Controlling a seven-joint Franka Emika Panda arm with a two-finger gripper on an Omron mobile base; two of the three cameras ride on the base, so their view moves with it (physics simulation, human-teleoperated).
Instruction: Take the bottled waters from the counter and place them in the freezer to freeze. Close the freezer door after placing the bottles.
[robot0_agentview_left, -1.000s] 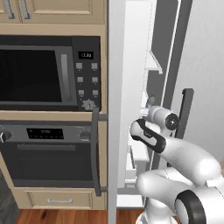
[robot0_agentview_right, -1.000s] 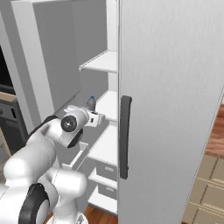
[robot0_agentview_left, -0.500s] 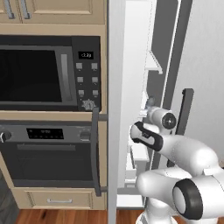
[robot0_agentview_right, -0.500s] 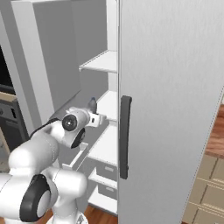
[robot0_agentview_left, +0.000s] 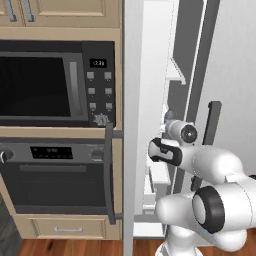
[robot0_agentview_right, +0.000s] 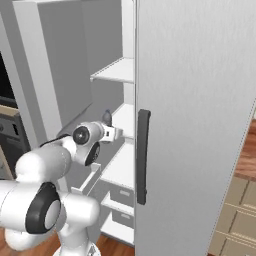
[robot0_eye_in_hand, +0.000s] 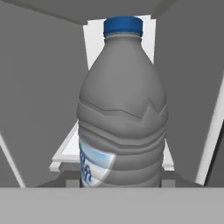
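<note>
Inside the freezer (robot0_agentview_right: 120, 70), arm outstretched (tool (robot0_agentview_right: 106, 119) level), bottle (robot0_eye_in_hand: 122, 109) upright.

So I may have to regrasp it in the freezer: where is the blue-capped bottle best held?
Probably around the ribbed waist of the blue-capped bottle, fingers either side, coming in level from the open front of the freezer. It stands upright; the ridges there should resist slipping, while the shoulder tapers toward the cap.

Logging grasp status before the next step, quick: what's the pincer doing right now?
Pincer: inside the open freezer, holding the blue-capped bottle upright; fingers hidden behind the bottle.
</note>
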